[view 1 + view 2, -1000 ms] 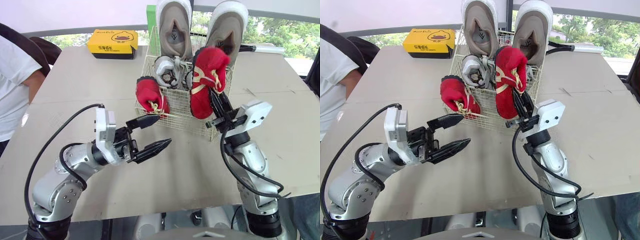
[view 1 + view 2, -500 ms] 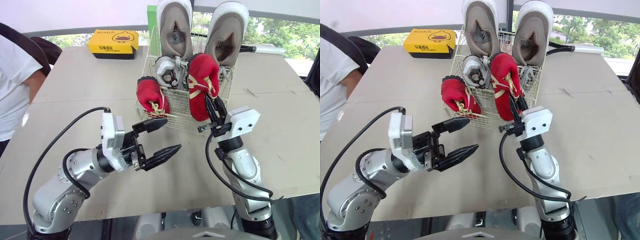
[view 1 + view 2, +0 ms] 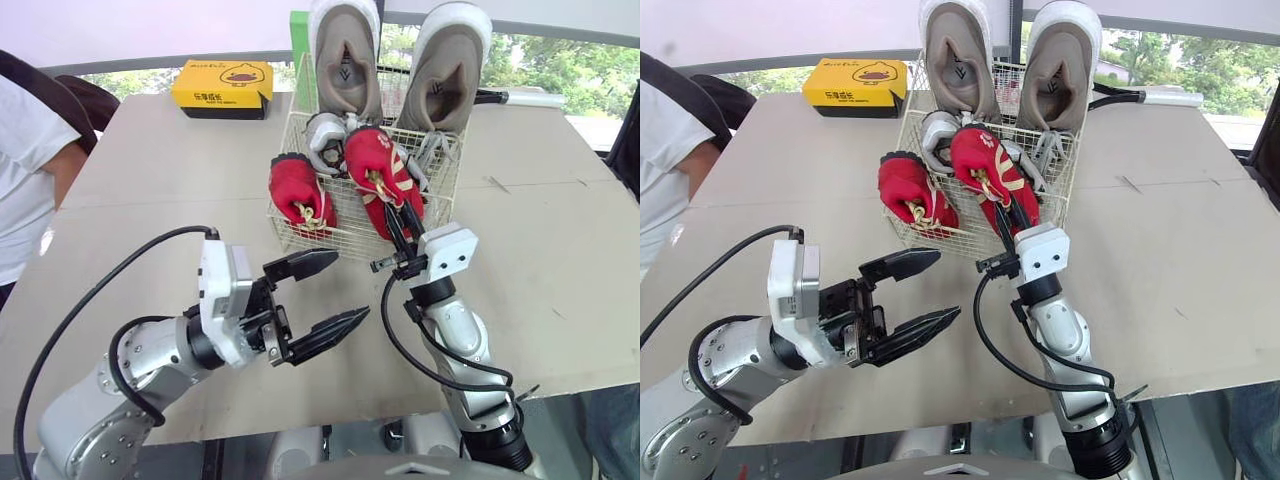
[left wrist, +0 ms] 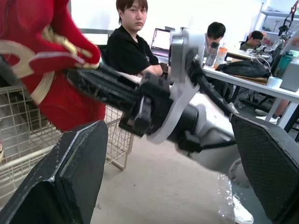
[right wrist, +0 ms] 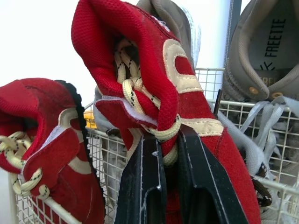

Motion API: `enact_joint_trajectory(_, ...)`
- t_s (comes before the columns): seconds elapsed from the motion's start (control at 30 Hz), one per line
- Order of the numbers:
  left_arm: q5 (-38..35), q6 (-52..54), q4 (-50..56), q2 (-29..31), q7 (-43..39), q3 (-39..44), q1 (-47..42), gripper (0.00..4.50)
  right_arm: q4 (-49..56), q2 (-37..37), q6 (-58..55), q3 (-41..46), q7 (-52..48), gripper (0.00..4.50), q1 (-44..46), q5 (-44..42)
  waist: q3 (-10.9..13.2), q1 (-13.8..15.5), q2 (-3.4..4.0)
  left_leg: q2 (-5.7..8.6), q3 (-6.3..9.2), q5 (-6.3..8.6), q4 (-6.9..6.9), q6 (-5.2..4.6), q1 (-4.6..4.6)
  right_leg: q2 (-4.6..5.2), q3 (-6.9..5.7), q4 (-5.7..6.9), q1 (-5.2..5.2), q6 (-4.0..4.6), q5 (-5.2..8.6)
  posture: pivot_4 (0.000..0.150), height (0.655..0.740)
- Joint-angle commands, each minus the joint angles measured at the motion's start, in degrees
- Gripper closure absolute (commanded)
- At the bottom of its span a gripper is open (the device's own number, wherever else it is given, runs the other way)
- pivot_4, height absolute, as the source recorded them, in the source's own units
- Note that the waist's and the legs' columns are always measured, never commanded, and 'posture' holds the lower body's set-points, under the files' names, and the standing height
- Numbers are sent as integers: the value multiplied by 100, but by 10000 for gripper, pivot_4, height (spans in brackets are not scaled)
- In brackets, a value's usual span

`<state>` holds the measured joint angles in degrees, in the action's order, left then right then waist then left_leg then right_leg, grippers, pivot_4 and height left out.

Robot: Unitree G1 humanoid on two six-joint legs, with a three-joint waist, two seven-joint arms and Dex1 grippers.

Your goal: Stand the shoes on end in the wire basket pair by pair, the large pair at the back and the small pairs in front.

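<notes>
My right tool point(image 5: 168, 135) is clamped on the red shoe point(image 3: 375, 180). Over the last second the shoe has sunk lower into the basket point(image 3: 443, 205) front and tipped toward its mate point(image 3: 300, 195), so it isn't yet on end. The left tool point(image 3: 350, 285) gapes wide and empty over the bench point(image 3: 150, 170).

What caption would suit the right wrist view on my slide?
Right hand shut on a red shoe in the wire basket, its red mate alongside.

Basket point(image 3: 345, 240) layout
So it sits mid table point(image 3: 150, 170); big pair point(image 3: 345, 60) stands along its back, left small shoe point(image 3: 298, 192) and right small shoe point(image 3: 375, 180) in front, third pair point(image 3: 322, 135) between the rows. Box point(image 3: 222, 87) is back-left, well apart.
</notes>
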<state>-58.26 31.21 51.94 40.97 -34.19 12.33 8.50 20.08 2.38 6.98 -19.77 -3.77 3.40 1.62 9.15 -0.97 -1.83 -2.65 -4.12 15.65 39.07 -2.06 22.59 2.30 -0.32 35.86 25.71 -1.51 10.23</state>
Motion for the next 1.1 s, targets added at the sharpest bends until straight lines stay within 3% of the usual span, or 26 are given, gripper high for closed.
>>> enact_joint_trajectory(0.03,-360,41,206,184,222,426,128,0,84,73,-180,34,-98,44700,-308,-338,3,5,5,0,0,0,0,1,0,1,-1,0,1,0,0,1500,7400)
enact_joint_trajectory(0.07,-367,48,189,263,168,497,163,0,151,52,-237,72,-151,44700,-392,-473,5,8,7,-1,3,1,-1,1,1,3,-3,0,1,0,0,1500,7400)
enact_joint_trajectory(0.13,-406,50,73,414,34,667,177,0,264,-40,-368,154,-346,38356,-528,-781,10,9,16,-1,3,1,-2,2,2,8,-5,0,2,0,0,1500,7400)
enact_joint_trajectory(0.37,-430,1,-634,722,-594,1090,60,0,896,-451,-1296,556,-767,7104,-830,-1758,24,35,38,1,1,3,-2,4,4,39,-21,-2,8,0,1,1500,7400)
enact_joint_trajectory(0.4,-410,11,-650,712,-582,1042,9,0,1039,-552,-1435,611,-818,1028,-904,-1881,25,43,39,2,2,3,-2,5,8,44,-26,-5,8,-1,1,1500,7400)
enact_joint_trajectory(0.73,48,66,-185,166,245,-120,-407,0,2801,-2484,-2658,1550,-1603,372,-1101,-2471,31,42,32,32,-7,2,-22,0,23,48,-30,-29,8,-4,1,1500,7400)
enact_joint_trajectory(0.97,97,27,-350,87,148,-147,-427,0,3105,-2887,-3418,1821,-1654,372,-387,-3070,35,22,32,18,10,-14,-45,-25,8,-13,-30,-29,10,7,8,1500,7400)
enact_joint_trajectory(1.1,169,44,-330,57,185,-217,-419,0,2693,-2801,-3628,1463,-1501,372,490,-2740,37,20,29,19,7,-15,-45,-25,7,-15,-26,-29,10,8,8,1500,7400)
